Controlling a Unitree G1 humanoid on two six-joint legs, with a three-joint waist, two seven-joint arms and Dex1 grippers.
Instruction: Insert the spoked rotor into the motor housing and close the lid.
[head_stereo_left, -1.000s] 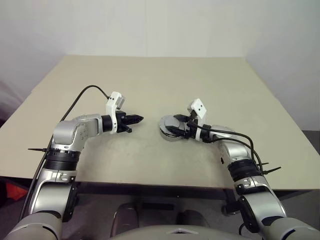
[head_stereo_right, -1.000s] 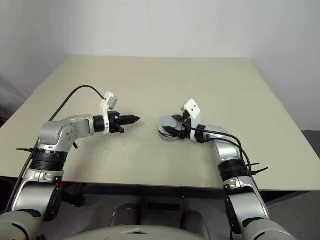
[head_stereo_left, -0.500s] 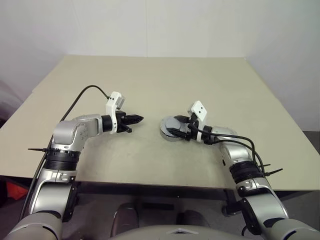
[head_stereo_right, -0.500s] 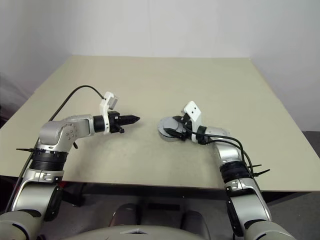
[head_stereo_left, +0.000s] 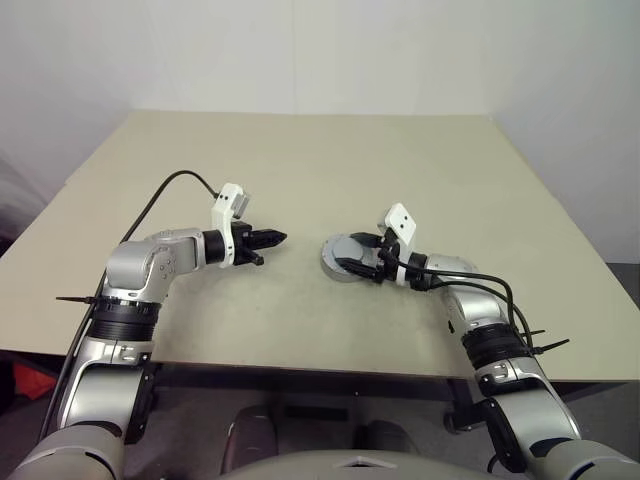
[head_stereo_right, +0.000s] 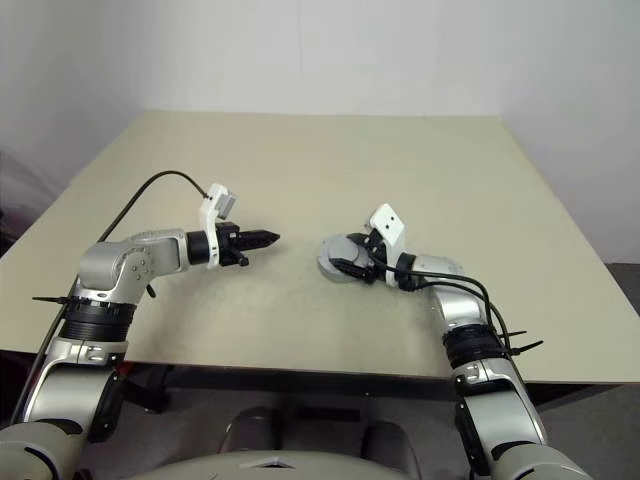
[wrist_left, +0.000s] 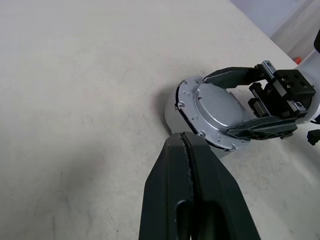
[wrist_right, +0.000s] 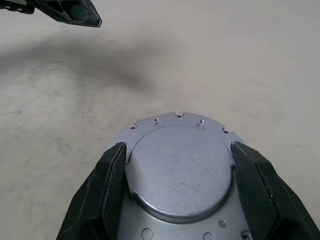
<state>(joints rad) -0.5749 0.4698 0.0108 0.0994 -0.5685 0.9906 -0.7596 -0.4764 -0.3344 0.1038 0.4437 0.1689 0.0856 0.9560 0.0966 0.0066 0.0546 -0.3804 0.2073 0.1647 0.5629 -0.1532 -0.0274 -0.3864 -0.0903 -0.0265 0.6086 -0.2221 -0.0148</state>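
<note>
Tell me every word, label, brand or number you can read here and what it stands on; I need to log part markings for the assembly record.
None can be read.
The silver lid between the right gripper fingers shows only small holes, notches and scratches, no lettering.
The motor housing wall under it is plain grey.
The left gripper, the white camera mounts and the table carry no visible print.

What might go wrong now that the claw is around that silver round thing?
The right gripper holds the lid by its rim alone, so it might slip. In the left wrist view the lid looks tilted on the motor housing and could jam. The shut left gripper hangs apart, steadying nothing.
</note>
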